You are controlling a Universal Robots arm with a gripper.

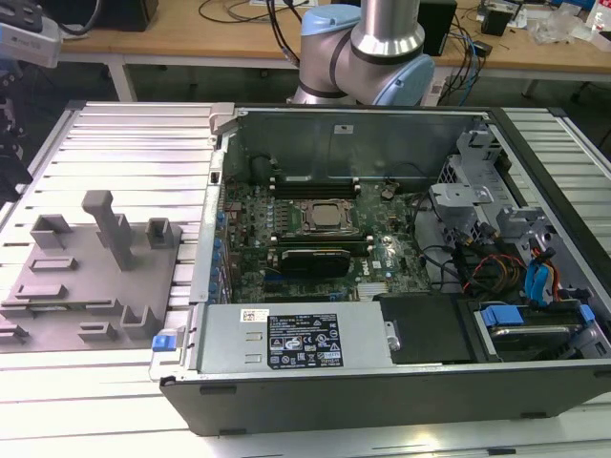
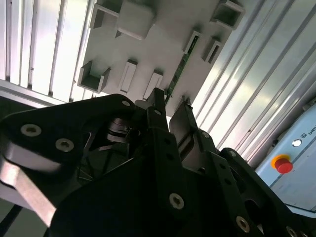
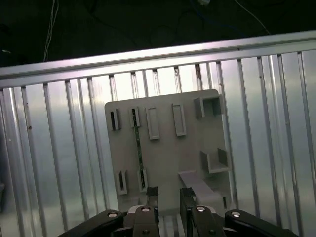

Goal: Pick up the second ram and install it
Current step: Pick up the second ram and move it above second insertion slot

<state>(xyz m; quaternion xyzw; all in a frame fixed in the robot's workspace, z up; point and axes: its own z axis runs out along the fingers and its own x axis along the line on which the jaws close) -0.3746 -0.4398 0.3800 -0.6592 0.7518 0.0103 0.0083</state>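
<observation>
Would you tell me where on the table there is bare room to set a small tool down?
The ribbed table is bare between the grey holder and its far edge, and in the strip on the exterior view's right of the computer case. Inside the case it is crowded with cables.

Open room above second ram (image 3: pixel 138 150), raised fixture blocks (image 3: pixel 210 106) near

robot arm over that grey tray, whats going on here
The arm's hand hovers open and empty above the grey holder tray, which lies on the ribbed metal table. The second ram stands on edge in a slot of that tray, not yet picked up. In the exterior view, the open computer case sits at the tray's right with its motherboard exposed.
</observation>
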